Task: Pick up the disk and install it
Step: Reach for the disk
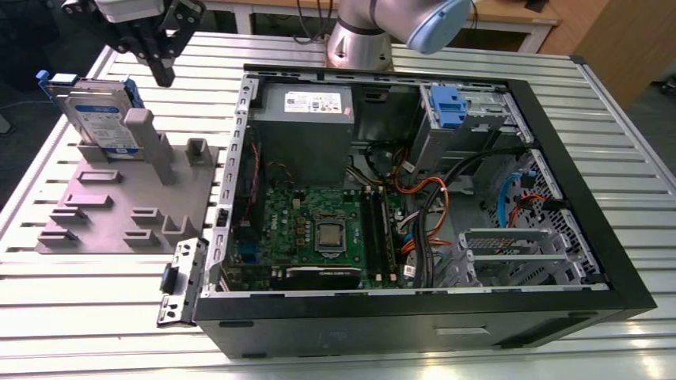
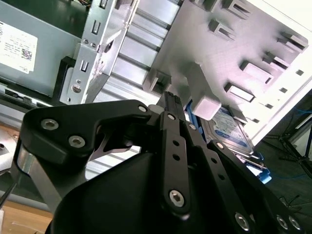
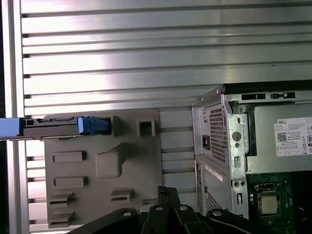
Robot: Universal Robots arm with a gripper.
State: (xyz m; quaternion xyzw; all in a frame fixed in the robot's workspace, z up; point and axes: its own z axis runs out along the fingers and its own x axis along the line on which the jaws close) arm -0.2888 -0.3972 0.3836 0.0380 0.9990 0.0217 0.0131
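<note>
The disk (image 1: 97,111) stands upright on its edge in a grey fixture plate (image 1: 116,210) at the exterior view's left. It is silver-grey with a white and blue label and blue side rails. The first wrist view shows the disk (image 3: 53,126) edge-on from above. In the second wrist view the disk (image 2: 229,129) lies past the fingertips, behind a grey post. My gripper (image 1: 164,77) hangs above the fixture, just to the exterior view's right of the disk and apart from it. Its black fingers meet at the tips with nothing between them, as both wrist views show (image 2: 171,97) (image 3: 165,191).
An open black computer case (image 1: 423,317) lies on the slatted aluminium table (image 1: 95,317), right of the fixture. Inside are a grey power-supply box (image 1: 306,119), a blue latch on a metal cage (image 1: 449,107), a motherboard (image 1: 317,226) and cables. Grey posts (image 1: 148,142) rise from the fixture.
</note>
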